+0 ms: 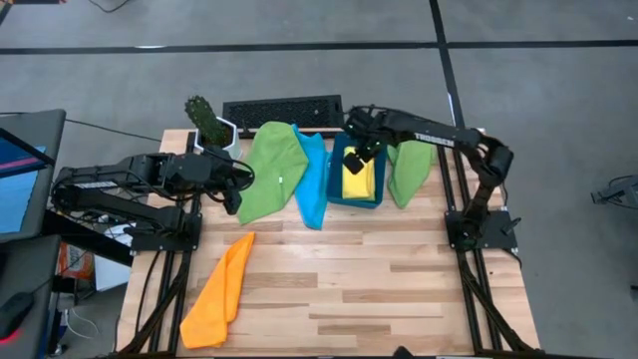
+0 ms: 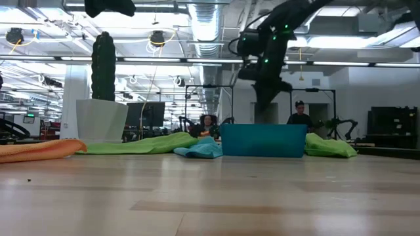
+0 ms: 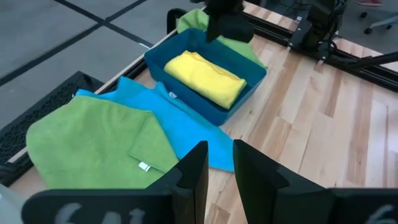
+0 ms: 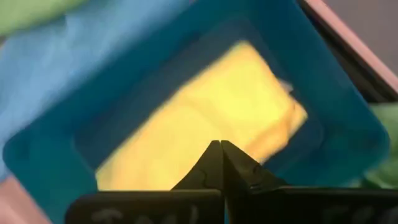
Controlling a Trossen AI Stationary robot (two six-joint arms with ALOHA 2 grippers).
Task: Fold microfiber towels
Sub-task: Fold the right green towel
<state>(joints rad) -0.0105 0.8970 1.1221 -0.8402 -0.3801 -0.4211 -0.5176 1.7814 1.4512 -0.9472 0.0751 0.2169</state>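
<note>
A folded yellow towel [image 1: 359, 181] lies inside the dark blue bin [image 1: 336, 189] at the back of the table. My right gripper [image 4: 221, 144] hangs shut straight above it, clear of the cloth, with nothing between its fingers. A green towel [image 1: 271, 170] and a light blue towel [image 1: 314, 184] lie spread out left of the bin, and another green towel [image 1: 409, 172] lies bunched on its right. An orange towel [image 1: 221, 294] lies folded long at the near left. My left gripper [image 3: 219, 149] hovers above the table by the left green towel, narrowly open and empty.
A potted cactus [image 1: 209, 125] and a black mesh panel stand along the far edge behind the towels. Bare wood [image 1: 389, 289] fills the middle and near right of the table. People sit in the room beyond the table.
</note>
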